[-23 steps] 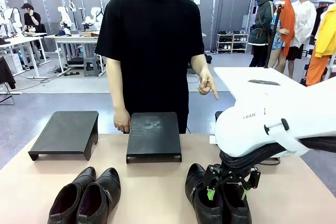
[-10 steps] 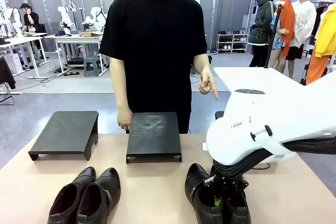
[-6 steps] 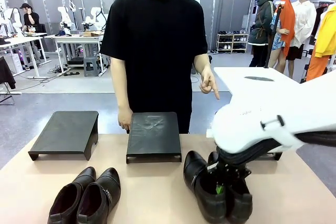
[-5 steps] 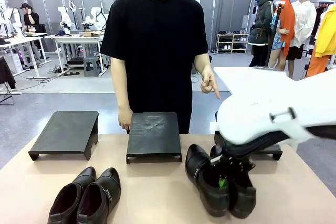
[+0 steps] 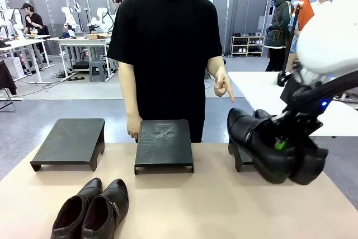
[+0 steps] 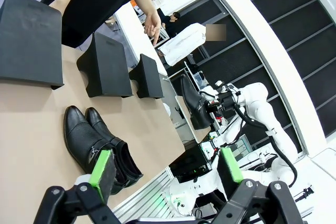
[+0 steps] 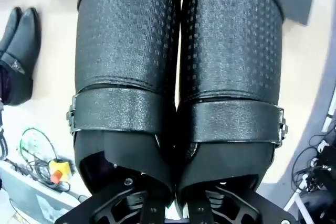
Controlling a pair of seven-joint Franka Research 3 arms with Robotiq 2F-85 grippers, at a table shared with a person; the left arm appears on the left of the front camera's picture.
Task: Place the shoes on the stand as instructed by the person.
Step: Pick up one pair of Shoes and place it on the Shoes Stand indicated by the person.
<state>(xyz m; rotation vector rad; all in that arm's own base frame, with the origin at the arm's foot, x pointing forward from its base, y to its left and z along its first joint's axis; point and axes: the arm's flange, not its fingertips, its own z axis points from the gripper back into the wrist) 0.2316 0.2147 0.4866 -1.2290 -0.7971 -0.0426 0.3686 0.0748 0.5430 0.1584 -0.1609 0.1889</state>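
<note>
- The left gripper (image 6: 166, 167) hovers with its jaws wide apart and empty. One pair of black dress shoes (image 5: 92, 208) sits untouched at the near left of the table (image 5: 168, 205).
- The right gripper (image 5: 279, 145) is clamped on the second pair (image 5: 260, 144), held in the air just before the right stand (image 6: 148, 77).
- All three stands look bare, so neither pair is placed yet. The person's hand (image 5: 222, 88) seems to point toward the right one.

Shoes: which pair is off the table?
The pair in the jaws of the right gripper, held above the table; the other pair lies on it front-left.
</note>
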